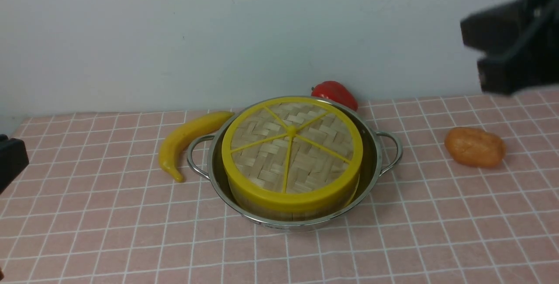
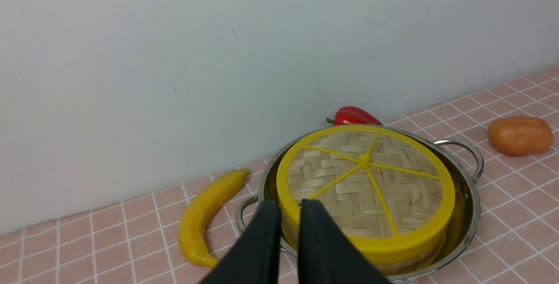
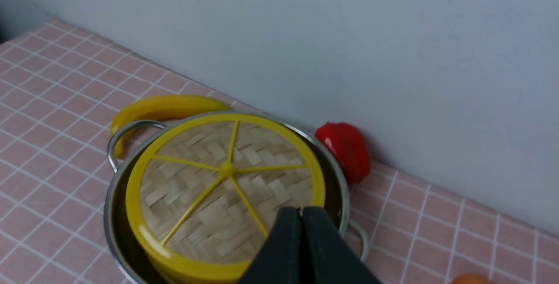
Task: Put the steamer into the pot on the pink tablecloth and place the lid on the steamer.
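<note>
The steel pot [image 1: 374, 161] stands mid-table on the pink tablecloth [image 1: 109, 231]. Inside it sits the steamer [image 1: 288, 212]; only its bamboo wall shows. The woven lid [image 1: 291, 146] with yellow rim and spokes lies flat on top and hides what is inside. My left gripper [image 2: 289, 207] hovers back from the pot's near-left side, its fingers a narrow gap apart with nothing between them. High on the right, clear of the pot, my right gripper [image 3: 301, 209] has its fingertips pressed together and holds nothing. In the front view the right arm [image 1: 511, 48] is a dark blur.
A yellow banana [image 1: 185, 137] lies against the pot's left handle. A red pepper [image 1: 335, 92] sits behind the pot by the wall. An orange lump [image 1: 475, 146] rests on the cloth to the right. The grey wall rises close behind.
</note>
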